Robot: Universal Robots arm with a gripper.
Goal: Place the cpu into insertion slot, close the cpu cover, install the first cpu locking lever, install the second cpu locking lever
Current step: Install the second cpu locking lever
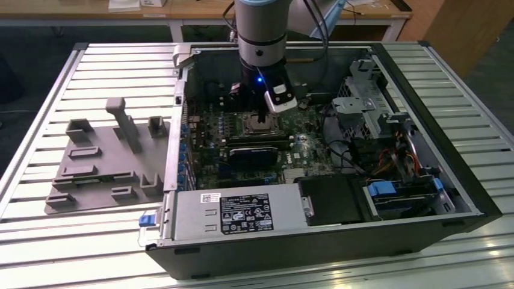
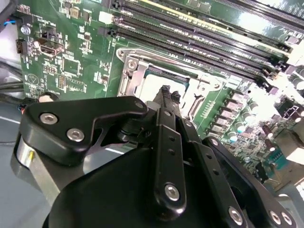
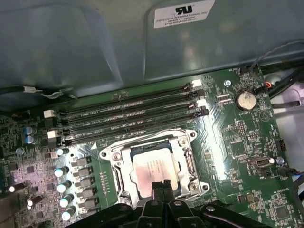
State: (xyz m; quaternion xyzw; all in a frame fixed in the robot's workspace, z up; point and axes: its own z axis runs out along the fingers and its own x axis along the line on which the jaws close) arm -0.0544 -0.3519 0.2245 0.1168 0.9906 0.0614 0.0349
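The cpu (image 3: pixel 153 167), a pale metal square, lies flat in the insertion slot (image 3: pixel 190 134) on the green board. The cpu cover (image 3: pixel 189 164), a silver frame, lies down around the chip with its window over the top. My gripper (image 3: pixel 162 186) hangs just above the near edge of the chip with its black fingers pressed together and nothing between them. In the second wrist view the fingertips (image 2: pixel 165 91) point down at the cpu (image 2: pixel 153 87) inside the cover (image 2: pixel 129 71). In the exterior view the gripper (image 1: pixel 262 114) stands upright over the slot (image 1: pixel 262 126), inside the open case.
Long black memory slots (image 3: pixel 133 118) run beside the socket, with capacitors (image 3: pixel 66 187) on its other side. A grey power supply (image 1: pixel 233 212) sits at the case front, and a drive cage (image 1: pixel 377 111) with cables is at the exterior view's right. A grey fixture plate (image 1: pixel 105 162) lies outside the case.
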